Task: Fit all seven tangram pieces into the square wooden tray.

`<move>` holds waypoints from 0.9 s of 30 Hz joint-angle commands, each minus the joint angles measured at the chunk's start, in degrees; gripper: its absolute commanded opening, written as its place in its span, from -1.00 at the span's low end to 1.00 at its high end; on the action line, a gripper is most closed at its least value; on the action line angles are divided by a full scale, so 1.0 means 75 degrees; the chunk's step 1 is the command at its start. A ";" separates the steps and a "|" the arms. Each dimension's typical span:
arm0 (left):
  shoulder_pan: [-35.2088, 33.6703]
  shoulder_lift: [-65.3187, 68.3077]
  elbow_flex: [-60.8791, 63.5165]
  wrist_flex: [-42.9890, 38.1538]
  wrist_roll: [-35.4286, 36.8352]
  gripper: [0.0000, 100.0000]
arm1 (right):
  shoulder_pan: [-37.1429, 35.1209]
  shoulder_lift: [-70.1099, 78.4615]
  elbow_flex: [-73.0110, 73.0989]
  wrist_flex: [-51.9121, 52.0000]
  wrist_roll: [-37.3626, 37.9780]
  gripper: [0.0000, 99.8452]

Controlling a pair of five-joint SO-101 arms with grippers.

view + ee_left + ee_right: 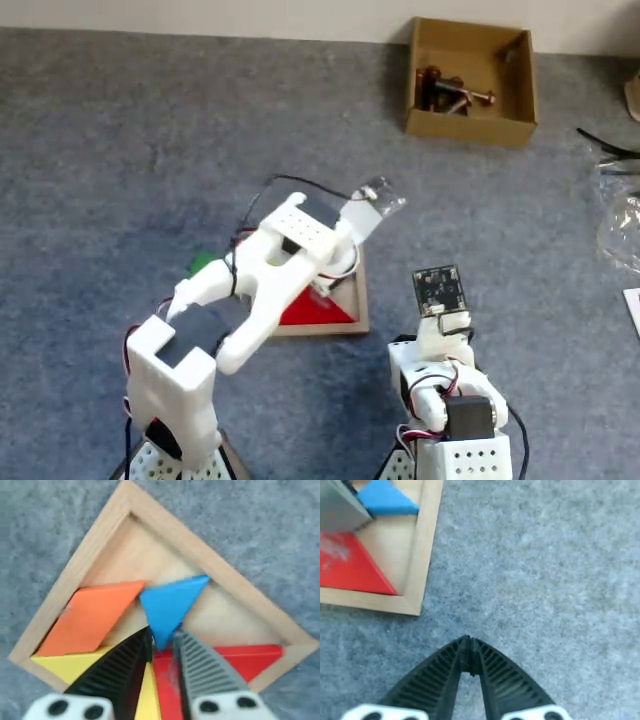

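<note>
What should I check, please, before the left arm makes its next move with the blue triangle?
1. Grip: left gripper pinches the blue triangle by one corner: ok.
2. Room: bare floor in the wooden tray beyond the blue triangle: ok.
3. Blue triangle lying flat: cannot tell.
4. Right gripper shut over the carpet, apart from the tray: ok.
5. All seven pieces in: not ok; orange parallelogram, yellow triangle and red triangle lie inside; green piece's place unclear.

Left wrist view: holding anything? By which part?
The left gripper holds the blue triangle by one corner, between its fingers, over the tray.
</note>
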 commanded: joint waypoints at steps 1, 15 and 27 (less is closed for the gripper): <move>0.0064 0.0018 -0.0217 -0.0094 -0.0035 -0.99 | -0.0076 -0.0064 0.0897 -0.0135 -0.0059 -0.99; 0.0076 0.0006 -0.0158 -0.0504 -0.1196 -0.99 | -0.0076 -0.0064 0.0897 -0.0135 -0.0059 -0.99; -0.0041 0.0018 -0.0158 -0.0938 -0.1231 -0.99 | -0.0076 -0.0064 0.0897 -0.0135 -0.0059 -0.99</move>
